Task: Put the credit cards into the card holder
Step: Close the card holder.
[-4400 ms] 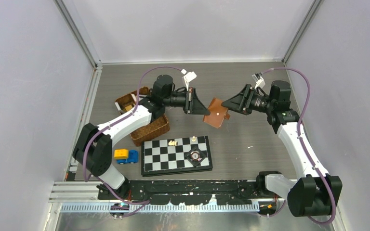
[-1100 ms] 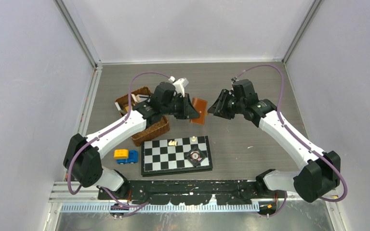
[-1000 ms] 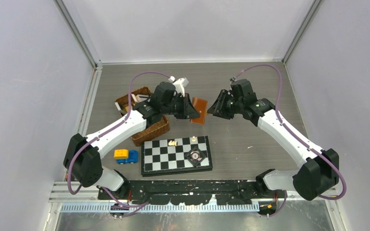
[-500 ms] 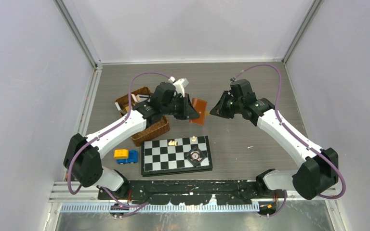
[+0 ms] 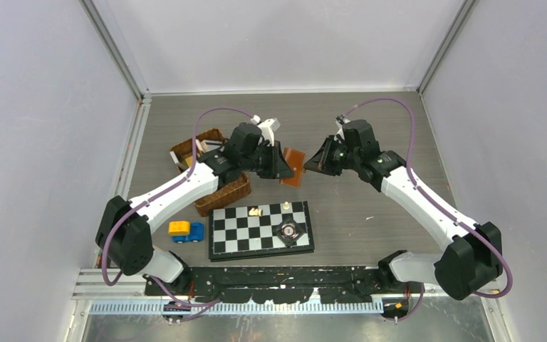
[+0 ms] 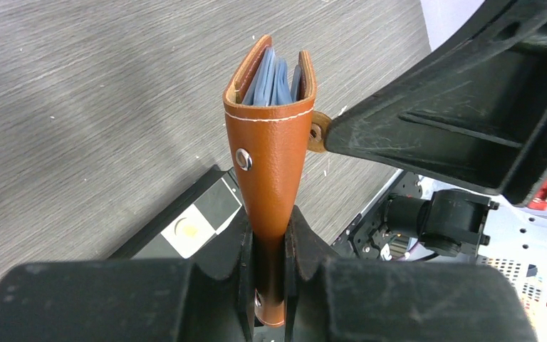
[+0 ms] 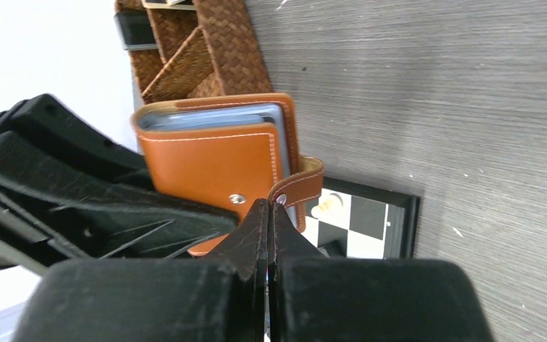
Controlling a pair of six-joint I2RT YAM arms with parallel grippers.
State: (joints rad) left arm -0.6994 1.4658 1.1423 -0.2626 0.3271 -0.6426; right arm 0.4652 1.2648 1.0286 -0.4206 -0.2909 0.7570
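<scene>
My left gripper (image 5: 279,165) holds the tan-brown card holder (image 5: 293,164) off the table, above the chessboard's far edge. In the left wrist view its jaws (image 6: 267,221) are shut on the card holder (image 6: 271,164) at the lower end, with the open end up. Pale grey-blue credit cards (image 6: 274,78) sit inside, their edges also showing in the right wrist view (image 7: 214,117). My right gripper (image 5: 309,165) is shut. Its tips (image 7: 269,205) press against the end of the snap-tab strap (image 7: 303,187); whether they pinch it is unclear.
A brown wicker basket (image 5: 214,182) stands under the left arm. A chessboard (image 5: 260,228) with a few pieces lies in front of it. A blue and yellow toy truck (image 5: 186,230) sits left of the board. Grey walls enclose the table.
My right gripper has closed from open and edged left up to the card holder's strap. The left gripper has kept hold of the card holder, almost still.
</scene>
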